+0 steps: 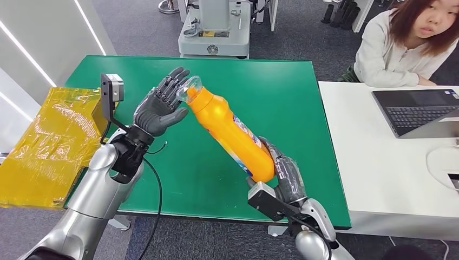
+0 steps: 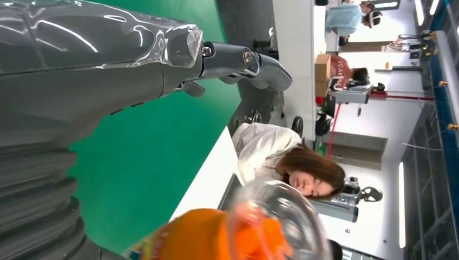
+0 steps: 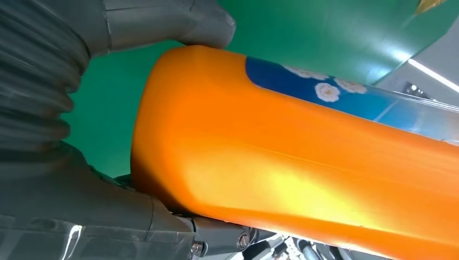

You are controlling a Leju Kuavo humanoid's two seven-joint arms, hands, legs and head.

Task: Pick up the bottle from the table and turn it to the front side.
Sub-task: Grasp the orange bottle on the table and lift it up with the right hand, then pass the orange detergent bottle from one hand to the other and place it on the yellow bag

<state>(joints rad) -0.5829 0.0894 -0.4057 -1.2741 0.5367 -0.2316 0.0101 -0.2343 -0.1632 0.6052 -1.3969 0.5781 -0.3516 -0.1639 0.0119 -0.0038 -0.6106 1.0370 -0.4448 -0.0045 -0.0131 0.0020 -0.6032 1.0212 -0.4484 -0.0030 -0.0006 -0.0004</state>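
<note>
Orange plastic bottle (image 1: 231, 132), lifted clear of the green table (image 1: 303, 97) and slanted above its middle. Long axis running from base, low toward the near edge, up to clear cap, high and toward the far-left corner. Blue flowered label (image 1: 246, 130) along one side, turned partly to the right edge. Base wrapped by right hand (image 1: 284, 173), thumb and fingers closed around it; firm hold, judging by the right wrist view, where the orange body (image 3: 292, 168) sits pressed between grey thumb and palm. Left hand (image 1: 162, 103) raised at the cap end, fingers spread and holding nothing, palm facing the cap and just beside it; contact cannot be told. Cap end thus nearest the left hand, base end already taken by the right. Coming move probably the left hand closing in on the cap end. Beyond the left edge, yellow wrapped bundle (image 1: 51, 141); beyond the right edge, white desk (image 1: 379, 162) with laptop (image 1: 417, 111) and a seated person (image 1: 400, 43).
</note>
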